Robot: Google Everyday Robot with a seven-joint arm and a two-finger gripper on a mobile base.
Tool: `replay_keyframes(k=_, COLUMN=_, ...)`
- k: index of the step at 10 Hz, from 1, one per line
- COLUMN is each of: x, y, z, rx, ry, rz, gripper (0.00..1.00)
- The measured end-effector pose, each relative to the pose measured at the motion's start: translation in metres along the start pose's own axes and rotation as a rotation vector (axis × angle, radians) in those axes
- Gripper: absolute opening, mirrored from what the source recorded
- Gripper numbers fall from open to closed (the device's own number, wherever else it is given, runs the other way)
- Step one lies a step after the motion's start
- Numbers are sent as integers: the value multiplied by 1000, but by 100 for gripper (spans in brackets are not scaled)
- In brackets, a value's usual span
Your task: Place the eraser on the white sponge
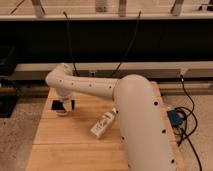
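Bench [65, 142]: pale wooden planks.
Floor [17, 135]: speckled grey, past the bench's left and right edges.
Wall [160, 40]: dark panel behind the far edge, pale rail [150, 66] below it.

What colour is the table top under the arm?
The table is light brown wood, in the camera view. The pincer hangs above its far left corner.

No readable text, even on the end effector [64, 106] above the table [65, 141].
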Motion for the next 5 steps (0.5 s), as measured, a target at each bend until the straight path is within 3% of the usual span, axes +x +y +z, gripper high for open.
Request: replay_keyframes(k=5, x=-5, y=-10, z=7, rx=4, ry=0, rz=14, gripper=52)
